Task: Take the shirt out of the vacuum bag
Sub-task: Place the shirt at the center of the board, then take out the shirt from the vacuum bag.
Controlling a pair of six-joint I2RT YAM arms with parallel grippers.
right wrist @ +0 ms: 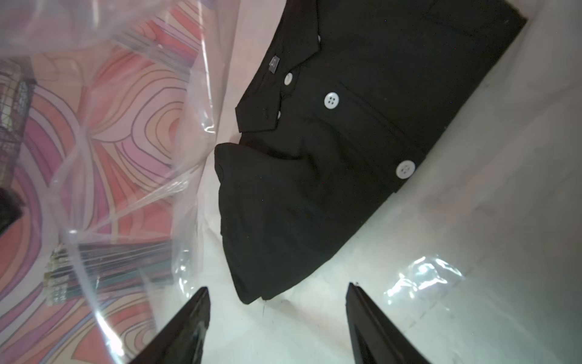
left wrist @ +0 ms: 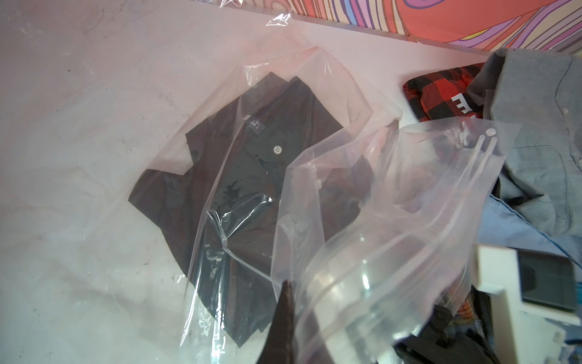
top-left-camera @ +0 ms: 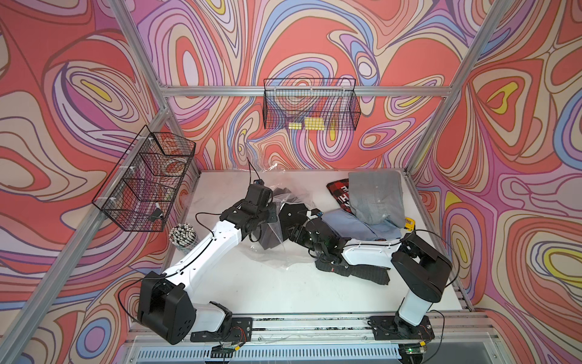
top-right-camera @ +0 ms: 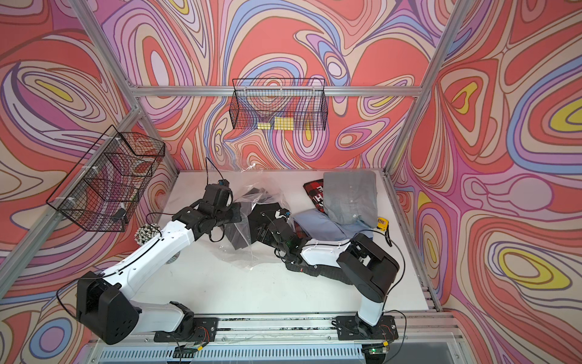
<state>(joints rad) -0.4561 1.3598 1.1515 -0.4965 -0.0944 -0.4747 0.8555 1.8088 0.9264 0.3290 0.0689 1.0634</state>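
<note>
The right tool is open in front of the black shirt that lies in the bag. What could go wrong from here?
1. The left tool pinches only a thin edge of the vacuum bag; the film may slip out and the mouth fall shut.
2. The right tool may catch plastic together with the black shirt, dragging the bag along.

The vacuum bag (left wrist: 362, 220), clear crinkled plastic, sprawls near the middle of the worktop (top-left-camera: 267, 290), its unzipped double-track edge lifted and gaping toward 3 o'clock. Inside it lies the shirt (right wrist: 330, 157), black and folded flat, with its collar and white buttons facing up.
</note>
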